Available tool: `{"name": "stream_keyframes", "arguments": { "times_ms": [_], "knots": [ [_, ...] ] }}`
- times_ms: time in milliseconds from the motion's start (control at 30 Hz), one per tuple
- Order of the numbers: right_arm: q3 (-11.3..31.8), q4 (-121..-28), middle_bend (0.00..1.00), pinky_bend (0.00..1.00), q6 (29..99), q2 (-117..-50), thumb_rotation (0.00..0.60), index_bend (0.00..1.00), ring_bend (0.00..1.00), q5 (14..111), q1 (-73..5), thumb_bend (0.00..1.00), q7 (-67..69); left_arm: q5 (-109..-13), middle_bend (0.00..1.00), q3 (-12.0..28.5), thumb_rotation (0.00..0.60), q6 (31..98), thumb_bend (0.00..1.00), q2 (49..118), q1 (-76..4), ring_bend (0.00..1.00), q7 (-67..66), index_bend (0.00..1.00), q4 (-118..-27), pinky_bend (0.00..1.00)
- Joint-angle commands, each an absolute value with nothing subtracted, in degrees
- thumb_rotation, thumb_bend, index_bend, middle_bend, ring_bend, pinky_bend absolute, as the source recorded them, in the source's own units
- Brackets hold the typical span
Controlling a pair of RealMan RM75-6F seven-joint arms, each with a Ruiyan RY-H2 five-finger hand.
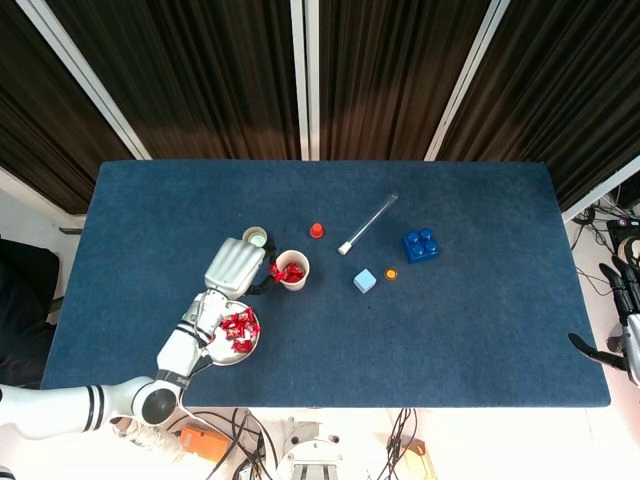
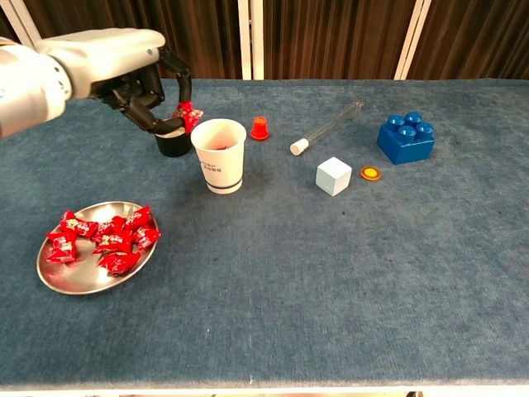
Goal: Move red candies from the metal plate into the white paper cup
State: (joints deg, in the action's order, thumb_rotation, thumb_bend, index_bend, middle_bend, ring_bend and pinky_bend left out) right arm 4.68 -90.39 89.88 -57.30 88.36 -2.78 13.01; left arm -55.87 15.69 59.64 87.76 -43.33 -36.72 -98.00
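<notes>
My left hand (image 2: 140,87) (image 1: 236,266) hovers just left of the white paper cup (image 2: 219,155) (image 1: 292,270), pinching one red candy (image 2: 190,117) (image 1: 273,269) at its fingertips beside the cup's rim. Red candy shows inside the cup. The metal plate (image 2: 58,279) (image 1: 216,356) lies at the front left with several red candies (image 2: 103,241) (image 1: 239,329) heaped on it. My right hand (image 1: 627,320) hangs off the table's right edge, fingers apart, holding nothing.
A small black cup (image 2: 173,145) sits behind my left hand. Beyond the paper cup are a red cap (image 2: 259,128), a test tube (image 2: 326,126), a pale blue cube (image 2: 334,175), an orange disc (image 2: 371,173) and a blue brick (image 2: 407,137).
</notes>
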Motion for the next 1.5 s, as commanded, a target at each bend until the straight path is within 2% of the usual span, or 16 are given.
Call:
{"name": "stream_keyframes", "arguments": {
  "times_ms": [33, 367, 633, 867, 1000, 1200, 1333, 1500],
  "knots": [
    [4.7, -90.2, 0.03, 0.0, 89.8, -57.4, 0.6, 0.0, 0.0, 88.3, -2.8, 0.28, 13.2, -53.5, 0.92, 16.5, 0.6, 58.8, 0.4, 89.5, -45.5, 0.84, -38.0, 0.6, -95.9, 0.83],
    [4.8, -89.8, 0.03, 0.0, 89.4, -57.6, 0.6, 0.0, 0.0, 88.0, -2.9, 0.28, 13.5, -50.8, 0.92, 16.1, 0.6, 59.1, 0.38, 91.3, -48.4, 0.84, -38.5, 0.58, -93.7, 0.83],
    [4.7, -89.7, 0.03, 0.0, 89.5, -57.6, 0.6, 0.0, 0.0, 88.1, -2.7, 0.28, 13.6, -48.1, 0.92, 14.9, 0.6, 60.3, 0.24, 91.6, -49.6, 0.84, -40.3, 0.36, -93.7, 0.83],
    [4.8, -90.0, 0.03, 0.0, 89.8, -57.4, 0.6, 0.0, 0.0, 88.5, -2.8, 0.28, 13.7, -53.8, 0.92, 12.7, 0.6, 64.4, 0.2, 88.3, -46.9, 0.83, -37.0, 0.33, -98.0, 0.83],
    [5.0, -90.0, 0.03, 0.0, 90.2, -57.3, 0.6, 0.0, 0.0, 88.6, -2.7, 0.28, 13.8, -60.1, 0.92, 9.4, 0.6, 68.3, 0.2, 83.5, -42.7, 0.83, -33.8, 0.33, -102.4, 0.83],
    [4.8, -89.9, 0.03, 0.0, 90.2, -57.4, 0.6, 0.0, 0.0, 89.1, -2.8, 0.28, 13.8, -69.6, 0.92, 2.1, 0.6, 74.3, 0.23, 77.0, -35.4, 0.83, -30.1, 0.42, -105.4, 0.83],
    [4.7, -90.1, 0.03, 0.0, 90.3, -57.5, 0.6, 0.0, 0.0, 89.5, -2.9, 0.28, 13.6, -73.5, 0.92, -2.1, 0.6, 75.1, 0.24, 76.0, -32.6, 0.83, -30.4, 0.44, -103.3, 0.83],
    [4.6, -90.4, 0.03, 0.0, 90.1, -57.6, 0.6, 0.0, 0.0, 89.9, -3.1, 0.28, 13.1, -75.4, 0.92, -4.4, 0.6, 74.0, 0.22, 77.8, -30.5, 0.83, -28.8, 0.44, -98.7, 0.83]
  ]
}}
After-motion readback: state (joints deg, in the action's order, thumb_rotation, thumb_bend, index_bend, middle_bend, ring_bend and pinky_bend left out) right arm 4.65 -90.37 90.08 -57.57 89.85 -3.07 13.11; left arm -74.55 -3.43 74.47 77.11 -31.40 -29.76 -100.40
